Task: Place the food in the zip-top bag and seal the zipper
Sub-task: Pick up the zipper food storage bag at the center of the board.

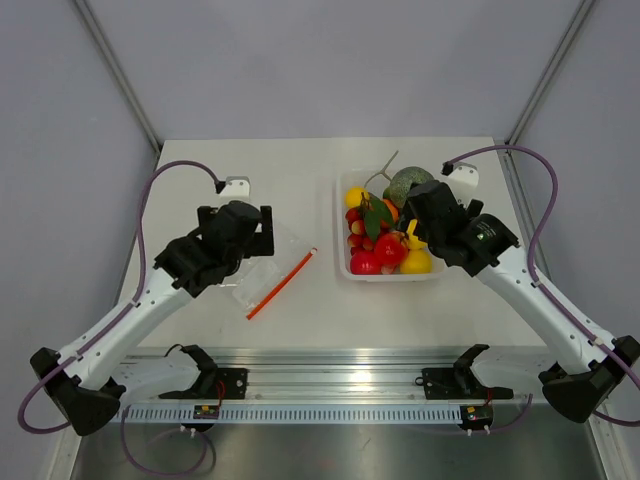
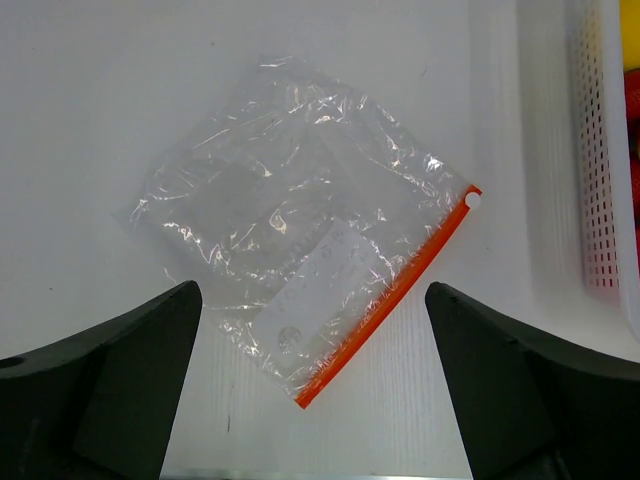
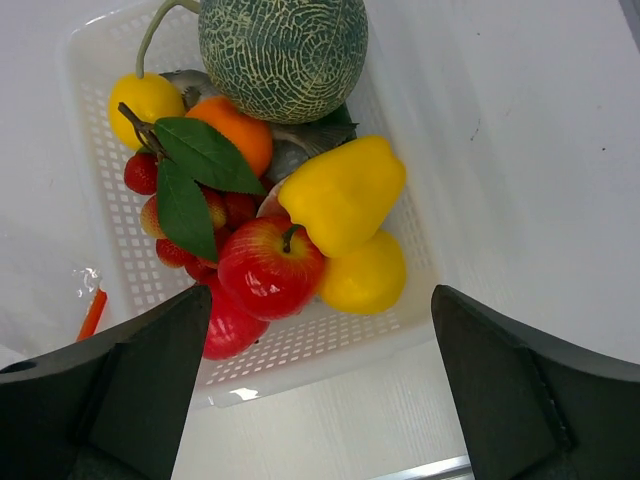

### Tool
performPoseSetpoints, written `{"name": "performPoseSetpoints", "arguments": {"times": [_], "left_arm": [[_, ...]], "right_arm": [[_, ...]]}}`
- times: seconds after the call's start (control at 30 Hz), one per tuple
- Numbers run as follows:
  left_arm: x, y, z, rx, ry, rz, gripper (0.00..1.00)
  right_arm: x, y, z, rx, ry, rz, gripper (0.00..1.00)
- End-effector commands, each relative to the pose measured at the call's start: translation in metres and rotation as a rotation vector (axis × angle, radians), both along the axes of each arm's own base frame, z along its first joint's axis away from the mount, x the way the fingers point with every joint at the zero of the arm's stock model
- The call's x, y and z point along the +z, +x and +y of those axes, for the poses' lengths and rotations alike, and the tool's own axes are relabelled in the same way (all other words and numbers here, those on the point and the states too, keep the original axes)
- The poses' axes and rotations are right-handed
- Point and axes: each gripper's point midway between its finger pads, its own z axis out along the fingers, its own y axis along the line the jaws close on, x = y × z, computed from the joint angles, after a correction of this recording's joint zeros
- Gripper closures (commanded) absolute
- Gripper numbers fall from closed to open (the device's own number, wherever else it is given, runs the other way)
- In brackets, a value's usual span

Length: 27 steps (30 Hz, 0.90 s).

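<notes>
Hovering with both jaws spread: one zip-top bag (image 2: 300, 230), one tray (image 3: 95, 165), one melon (image 3: 283, 55).

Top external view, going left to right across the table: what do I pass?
left claw → zipper → white tray, left rim → red apple → right claw. The clear zip-top bag lies partly under the left claw, so it is left out.

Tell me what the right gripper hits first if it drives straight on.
Likely the glossy red toy apple atop the pile in the white perforated plastic tray, framed by the open right gripper; depth is unclear.
</notes>
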Motion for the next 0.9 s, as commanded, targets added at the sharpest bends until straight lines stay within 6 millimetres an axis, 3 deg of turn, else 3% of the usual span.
{"name": "performPoseSetpoints", "arguments": {"times": [0.0,0.17,0.23,0.47,0.6,0.67,0.87], "left_arm": [[0.014,0.011,-0.013,-0.041,-0.054,-0.072,0.01],[-0.013,0.014,-0.015,-0.087,0.085,0.047,0.01],[-0.033,0.016,-0.016,-0.115,0.143,0.082,0.01],[-0.088,0.016,-0.044,-0.249,0.217,0.242,0.01],[-0.127,0.013,-0.051,-0.252,0.277,0.343,0.10],[-0.145,0.009,-0.052,-0.258,0.329,0.393,0.15],[-0.178,-0.018,-0.052,-0.340,0.443,0.497,0.14]], "right_arm": [[0.006,0.006,0.010,0.025,0.032,-0.029,0.01],[0.004,0.002,0.006,-0.005,0.042,-0.018,0.01],[0.010,-0.001,0.006,0.001,0.082,-0.054,0.01],[0.010,-0.008,0.014,0.066,0.154,-0.096,0.01],[0.017,-0.006,0.018,0.088,0.172,-0.122,0.01],[0.019,-0.005,0.019,0.095,0.172,-0.129,0.01],[0.011,-0.003,0.012,0.073,0.118,-0.104,0.01]]}}
